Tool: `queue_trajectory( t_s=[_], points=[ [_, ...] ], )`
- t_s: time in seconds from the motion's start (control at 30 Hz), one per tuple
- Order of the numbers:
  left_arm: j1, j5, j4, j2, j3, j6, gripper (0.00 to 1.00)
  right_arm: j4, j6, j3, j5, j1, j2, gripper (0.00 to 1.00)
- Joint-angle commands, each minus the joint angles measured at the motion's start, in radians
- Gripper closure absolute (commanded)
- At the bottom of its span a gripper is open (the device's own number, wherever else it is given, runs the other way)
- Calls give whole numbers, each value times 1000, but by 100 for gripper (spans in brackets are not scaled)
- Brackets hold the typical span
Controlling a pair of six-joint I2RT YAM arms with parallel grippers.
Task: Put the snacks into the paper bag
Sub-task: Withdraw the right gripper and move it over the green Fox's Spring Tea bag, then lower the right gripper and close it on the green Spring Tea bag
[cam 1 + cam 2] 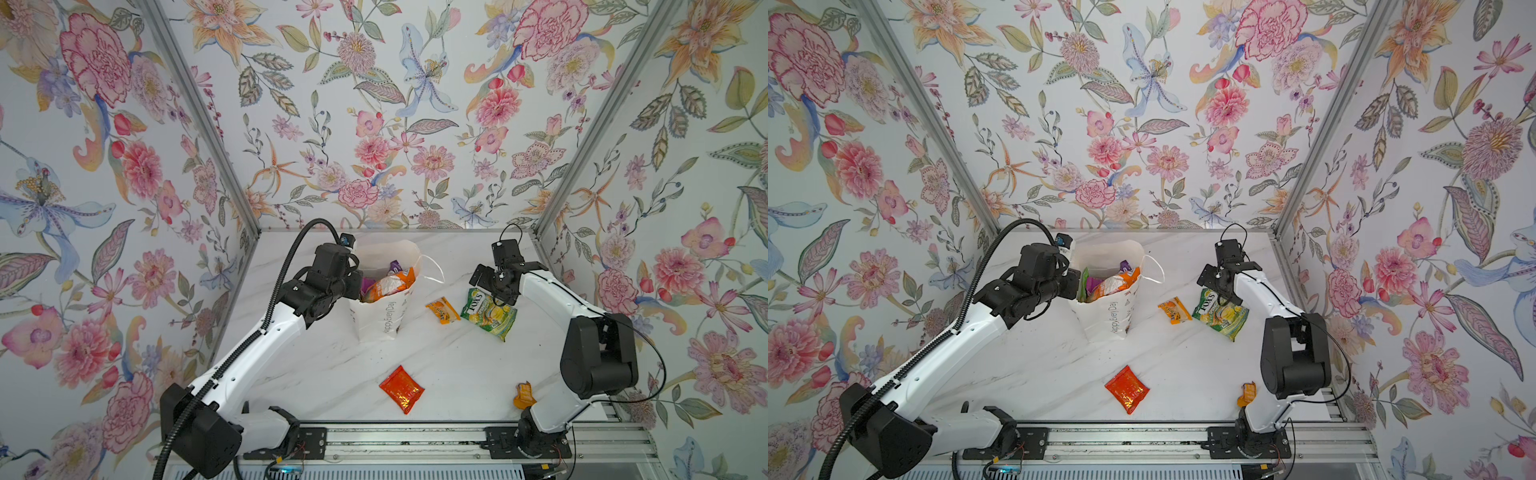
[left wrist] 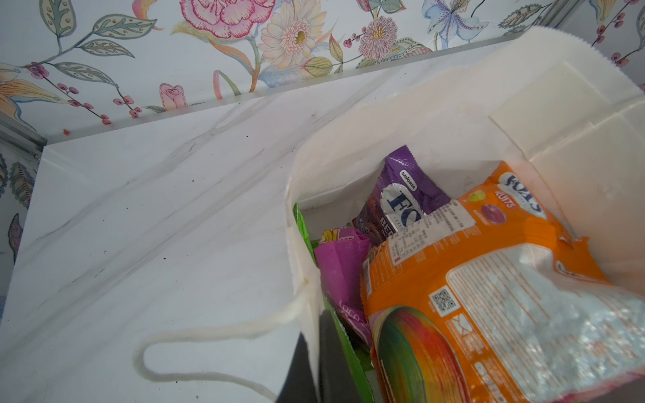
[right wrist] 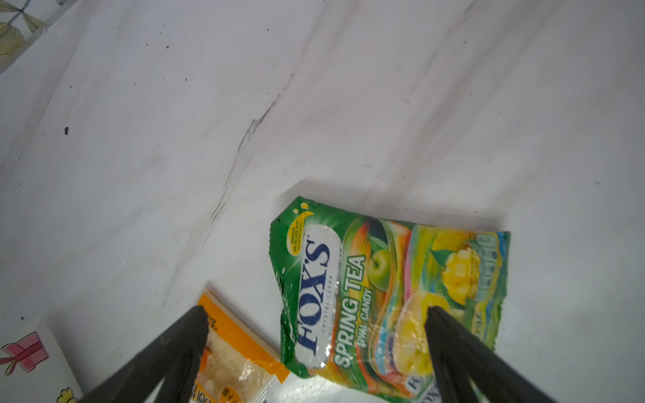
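Jaws spread wide on the right gripper (image 3: 316, 312), hovering just over the green candy bag (image 3: 387, 296); its length runs across the gap, and one fingertip sits above the orange sachet (image 3: 237, 356) beside it. Left gripper (image 1: 360, 286) is pinched shut on the paper bag (image 1: 380, 320) rim, well apart.

A white marble-pattern tabletop (image 1: 332, 374) with grey veins fills the middle of both top views. In the right wrist view, small dark specks (image 3: 66, 131) dot its surface. Floral wallpaper (image 1: 374, 104), with pink, orange and blue blooms on white, covers the walls at 9, 12 and 3 o'clock. From the table's far corners an aluminium corner post (image 1: 202, 116) slants toward 11 o'clock and a second post (image 1: 603, 116) toward 1 o'clock. An aluminium rail (image 1: 415, 440) runs along the table's edge at 6 o'clock.
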Motion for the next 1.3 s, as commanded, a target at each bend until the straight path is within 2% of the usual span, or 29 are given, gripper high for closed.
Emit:
queue_trajectory(
  t_s=[0.0, 0.23, 0.67, 1.1, 1.27],
  points=[
    [-6, -60, 72, -24, -9, 20, 100, -54, -40, 80, 13, 38, 74, 1],
    [-7, -65, 72, -23, -8, 20, 100, -145, -85, 196, -23, 53, 226, 1],
    [-5, -64, 70, -17, -7, 19, 100, -145, -96, 38, -48, 101, 209, 1],
    [-5, -66, 72, -20, -9, 19, 100, -145, -44, -201, -86, 270, -42, 1],
    [-5, -61, 73, -17, -6, 19, 100, -159, -74, -268, -71, 273, -189, 0]
  ],
)
